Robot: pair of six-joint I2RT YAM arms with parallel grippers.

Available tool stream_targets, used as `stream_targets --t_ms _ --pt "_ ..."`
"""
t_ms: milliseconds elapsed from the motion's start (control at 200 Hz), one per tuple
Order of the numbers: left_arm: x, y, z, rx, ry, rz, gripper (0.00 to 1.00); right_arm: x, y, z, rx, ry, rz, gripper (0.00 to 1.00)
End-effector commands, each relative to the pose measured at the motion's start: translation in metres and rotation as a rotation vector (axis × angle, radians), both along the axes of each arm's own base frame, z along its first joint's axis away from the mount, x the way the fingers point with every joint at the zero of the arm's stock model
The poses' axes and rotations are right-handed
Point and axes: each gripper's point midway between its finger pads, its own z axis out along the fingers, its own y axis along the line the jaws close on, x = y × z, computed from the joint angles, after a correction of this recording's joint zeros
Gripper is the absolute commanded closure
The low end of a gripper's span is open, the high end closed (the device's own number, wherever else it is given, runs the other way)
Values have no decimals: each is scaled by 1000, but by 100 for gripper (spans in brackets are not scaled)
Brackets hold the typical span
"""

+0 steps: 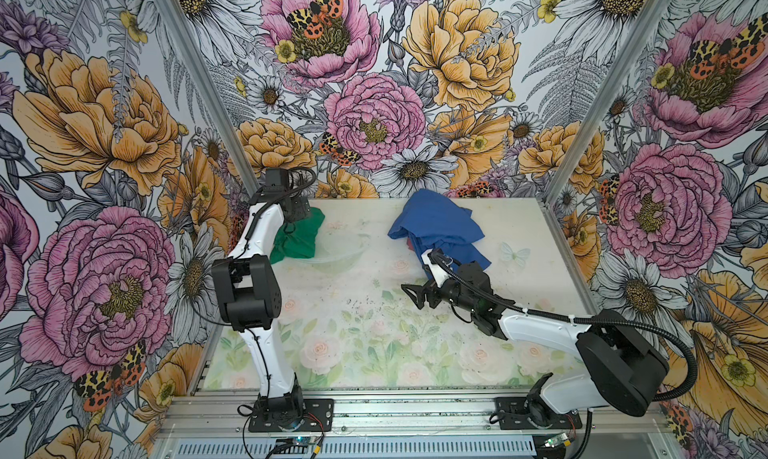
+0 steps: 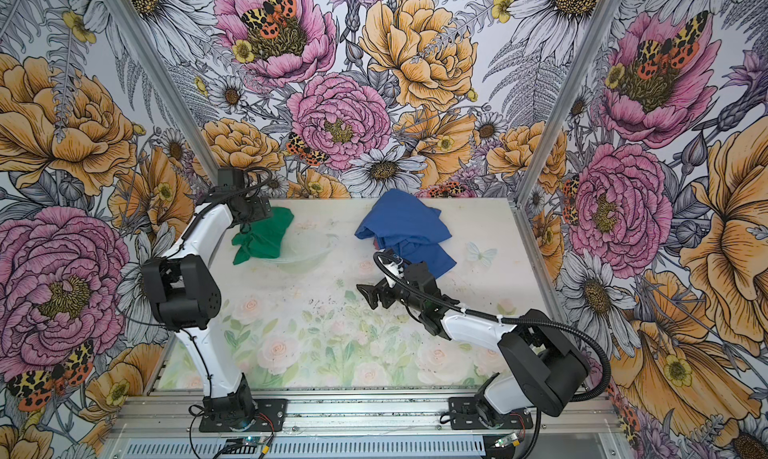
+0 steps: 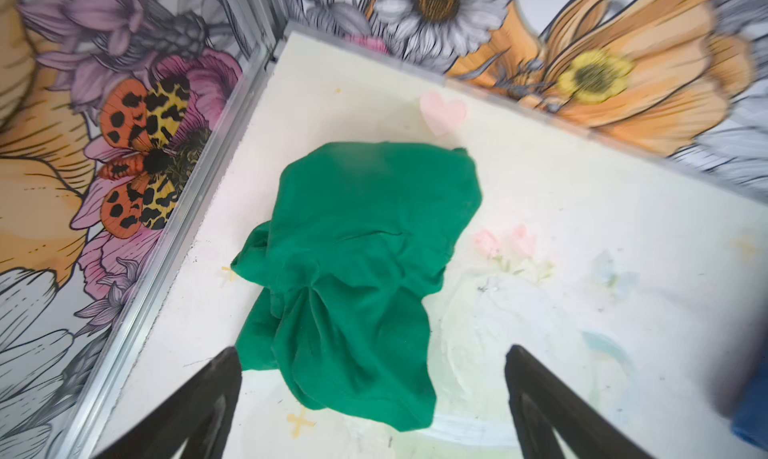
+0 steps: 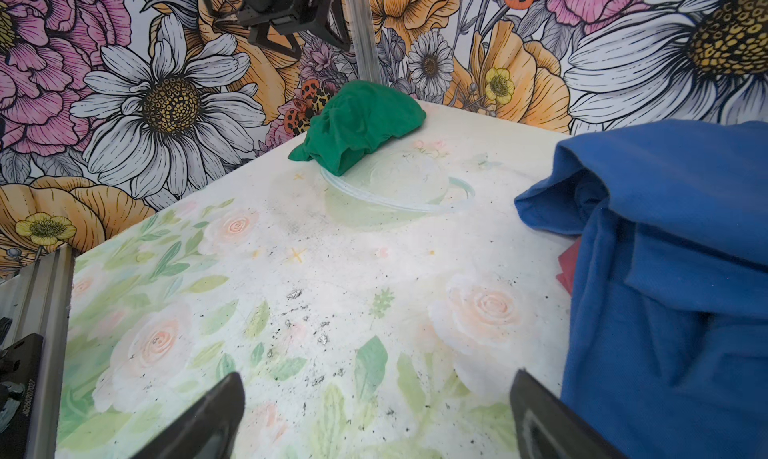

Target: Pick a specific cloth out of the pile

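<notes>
Cloth [image 3: 357, 270], left jaws apart, wrist views only

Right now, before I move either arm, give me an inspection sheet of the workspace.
Surface: pale flower-printed tabletop, dark specks mid-table.
Job's things: small crumpled emerald-green cloth lies alone near the far left corner; pile of large royal-blue cloth over a red cloth.
Clutter: nothing seen.
Grippers: left gripper open above the green cloth, empty; right gripper open, empty, beside the pile.
Cables: black ribbed hose along the right arm.
Surroundings: floral walls, aluminium posts.
</notes>
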Motion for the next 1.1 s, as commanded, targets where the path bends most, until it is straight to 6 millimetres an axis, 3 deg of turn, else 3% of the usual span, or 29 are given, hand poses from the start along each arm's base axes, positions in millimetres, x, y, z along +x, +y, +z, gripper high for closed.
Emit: stream_targets --t_ms 0,65,155,300,445,581,676,781,866,971,1096 --pt "-19 -30 74 -78 -350 18 1 3 -5 24 25 -66 -44 1" --pt "-49 -38 85 -54 -466 54 1 7 -13 24 21 -75 -82 1" --pt "-94 -42 76 82 -538 131 1 12 -24 25 22 -79 -128 0" --pt "-156 -42 39 273 -617 122 1 19 -48 30 59 -90 -200 1" --pt "-189 -17 9 355 -647 155 1 29 -87 44 77 -118 -324 1" --pt "-187 1 -14 304 -666 159 1 32 -132 54 80 -189 -486 1" --pt "-171 0 -26 250 -706 113 1 32 -178 54 44 -230 -675 0" --pt "-146 -10 -38 244 -726 28 1 17 -237 52 -6 -223 -882 0" --pt "-128 -17 -60 226 -703 -28 1 -3 -276 55 -10 -216 -1025 1" --pt "-118 -20 -67 220 -616 -61 1 -20 -299 46 22 -231 -1099 1" --pt "-117 -22 -68 226 -629 -68 1 -24 -317 30 -1 -201 -1172 1"
